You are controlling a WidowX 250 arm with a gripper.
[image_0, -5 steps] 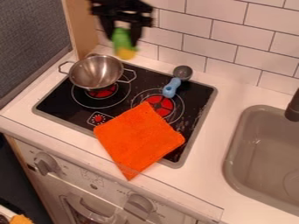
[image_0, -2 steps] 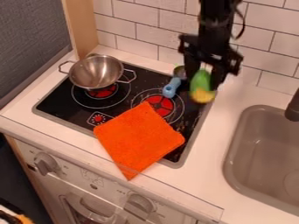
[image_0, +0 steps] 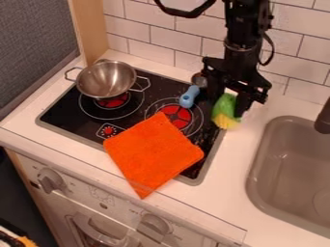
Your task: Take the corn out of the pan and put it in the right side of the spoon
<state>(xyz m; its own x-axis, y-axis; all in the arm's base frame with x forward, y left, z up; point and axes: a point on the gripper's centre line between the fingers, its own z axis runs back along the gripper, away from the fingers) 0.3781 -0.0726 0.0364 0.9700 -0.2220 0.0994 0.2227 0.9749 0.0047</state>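
The tool [image_0: 229, 109] pinches the corn [image_0: 226, 112] from both sides, spread just as wide as the corn, right of the spoon [image_0: 188, 97]. I can't tell if the corn touches down. Best to lower it gently, let go only once it rests, then lift straight up so the spoon isn't bumped. The black stove [image_0: 67, 115] lies under the spoon, with the pan [image_0: 103, 81] left of it, an orange cloth [image_0: 153, 153] in front, the white worktop [image_0: 226, 200] and sink [image_0: 283, 169] to its right, and wall tiles [image_0: 151, 21] behind.
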